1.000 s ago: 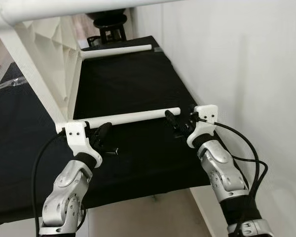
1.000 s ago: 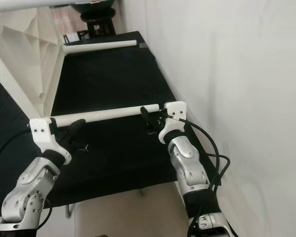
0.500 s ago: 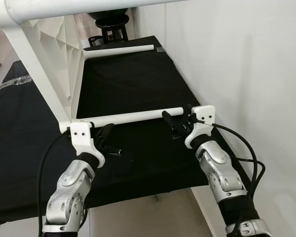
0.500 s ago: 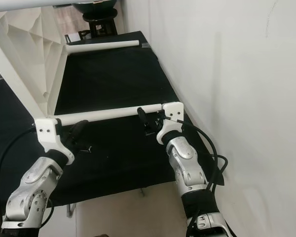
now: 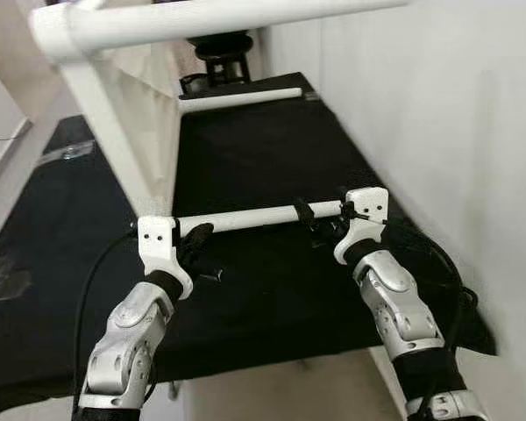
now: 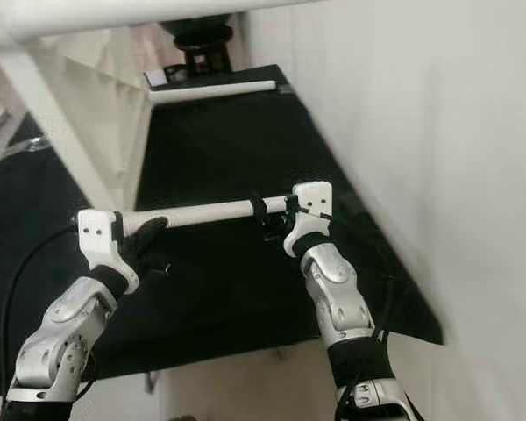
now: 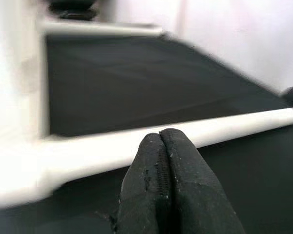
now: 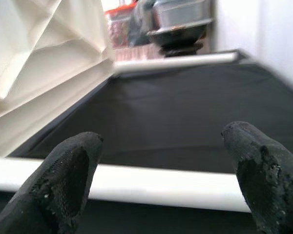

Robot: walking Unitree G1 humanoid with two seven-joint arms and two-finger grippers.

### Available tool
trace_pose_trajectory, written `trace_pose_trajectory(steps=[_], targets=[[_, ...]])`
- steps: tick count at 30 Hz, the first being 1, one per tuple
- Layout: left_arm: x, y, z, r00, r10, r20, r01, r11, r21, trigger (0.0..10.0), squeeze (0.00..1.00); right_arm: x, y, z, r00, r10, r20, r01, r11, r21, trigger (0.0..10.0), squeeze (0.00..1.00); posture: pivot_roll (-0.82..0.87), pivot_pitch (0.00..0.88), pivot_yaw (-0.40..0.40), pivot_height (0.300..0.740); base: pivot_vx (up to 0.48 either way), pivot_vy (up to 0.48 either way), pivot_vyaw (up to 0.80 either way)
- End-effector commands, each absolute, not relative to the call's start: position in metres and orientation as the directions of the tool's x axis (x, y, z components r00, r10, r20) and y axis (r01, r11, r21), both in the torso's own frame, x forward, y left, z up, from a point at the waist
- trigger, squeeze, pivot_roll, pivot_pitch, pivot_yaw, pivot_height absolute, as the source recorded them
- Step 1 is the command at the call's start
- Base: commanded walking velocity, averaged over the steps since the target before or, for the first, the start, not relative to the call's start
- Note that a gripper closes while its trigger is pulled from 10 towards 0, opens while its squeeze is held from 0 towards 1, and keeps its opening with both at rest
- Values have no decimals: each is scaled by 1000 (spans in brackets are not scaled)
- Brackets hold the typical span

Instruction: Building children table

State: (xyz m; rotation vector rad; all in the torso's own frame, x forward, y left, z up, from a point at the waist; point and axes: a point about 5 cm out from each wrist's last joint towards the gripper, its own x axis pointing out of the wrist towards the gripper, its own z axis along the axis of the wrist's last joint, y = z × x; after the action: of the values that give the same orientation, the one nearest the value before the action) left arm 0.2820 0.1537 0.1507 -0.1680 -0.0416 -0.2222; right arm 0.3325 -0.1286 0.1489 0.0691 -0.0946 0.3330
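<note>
left eye view: a white table frame [image 5: 114,105] stands tipped on a black mat [image 5: 272,158] beside a white wall [image 5: 456,105]. 1 white table leg [image 5: 245,217] juts out level over the mat, and a second leg [image 5: 241,95] lies farther back. the left gripper [image 5: 195,241] sits just beside the near leg's inner end, close to the frame. the right gripper [image 5: 316,219] is at the leg's outer end.

right eye view: the same layout. the right gripper's black fingers [image 6: 259,210] stand spread in front of the near leg close to its free tip, while the left gripper's fingers are in front of the leg near the frame corner.

left wrist view: the 2 fingertips [image 7: 166,180] are pressed flat together with nothing between them, and the white leg [image 7: 219,127] crosses just beyond them; whether they touch it, i cannot tell. the mat stretches behind, with the far leg [image 7: 102,29] at its back edge.

right wrist view: the 2 fingers [image 8: 68,180] stand wide apart, 1 on each side, with the white leg [image 8: 156,185] running across between them. the ribbed underside of the frame [image 8: 44,73] rises beyond, and a dark stool base [image 8: 178,34] sits past the far leg.
</note>
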Motion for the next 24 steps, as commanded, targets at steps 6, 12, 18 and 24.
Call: trace_pose_trajectory(steps=[6,12,18,24], targets=[[283,157,151,976,-209,55,215,967,-137,10000,0,333,-129,151,939,325,111,-332,942,46,10000,0,65,105,41,740,0,0,0],[283,157,151,977,-207,58,213,968,-136,10000,0,333,-129,150,939,326,111,-333,942,42,10000,0,64,106,41,740,0,0,0],[284,157,150,976,-211,61,218,966,-140,10000,0,334,-129,150,938,329,110,-335,941,40,10000,0,63,101,42,740,0,0,0],[284,156,151,973,-222,70,230,963,-142,10000,0,333,-128,148,935,338,108,-344,938,39,10000,0,62,97,45,740,0,0,0]])
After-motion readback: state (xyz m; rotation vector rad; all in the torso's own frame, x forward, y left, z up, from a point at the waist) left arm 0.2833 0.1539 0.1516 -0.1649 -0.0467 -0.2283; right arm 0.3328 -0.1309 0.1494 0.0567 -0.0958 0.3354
